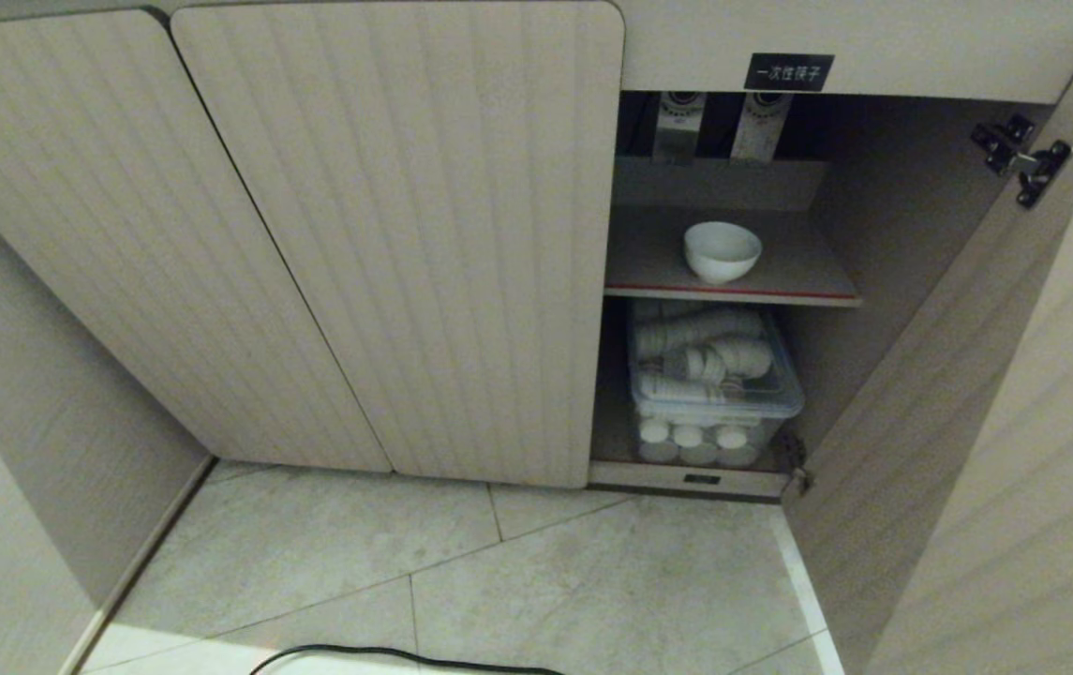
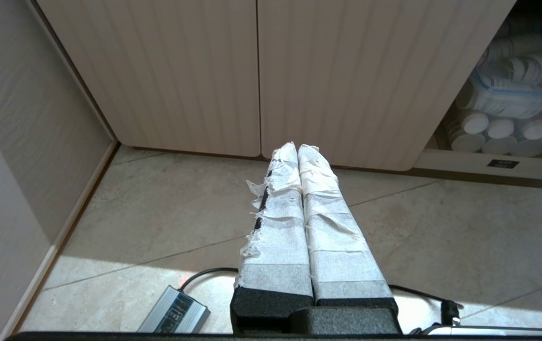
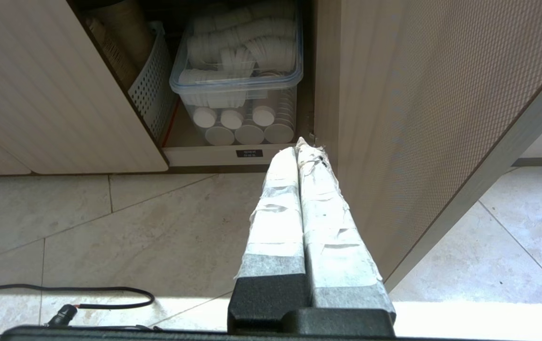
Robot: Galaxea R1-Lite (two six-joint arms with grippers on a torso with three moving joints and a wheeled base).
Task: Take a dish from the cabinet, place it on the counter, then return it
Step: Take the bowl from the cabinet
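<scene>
- Cabinet (image 1: 405,234): low, beige, ribbed doors with rounded corners. Two left doors were shut; the right door (image 1: 967,422) stood wide open, its black hinge (image 1: 1023,159) showing near the top.
- Label (image 1: 788,72): small, black with white characters, fixed on the rail above the open bay.
- Shelf (image 1: 808,272): inside the open bay, front edge lined in red.
- Bowl (image 1: 722,251): white, round, upright, alone on the shelf, about midway along it and near its front edge. Nothing touched it.
- Bin (image 1: 714,394): clear plastic, on the cabinet floor under the shelf, packed with stacked white ribbed cups (image 1: 700,342).
- Basket (image 3: 152,90): white, perforated, just beside the bin, partly behind the shut door.
- Left gripper (image 2: 297,148): taped fingers pressed together, empty, low over the floor (image 1: 499,581) facing the shut doors.
- Right gripper (image 3: 297,144): taped fingers pressed together, empty, low over the floor, pointed at the cabinet's bottom edge beside the open door.
- Cable (image 1: 405,653): black, lying on the tiles.
- Power brick (image 2: 173,315): grey, on the floor in the left wrist view.
</scene>
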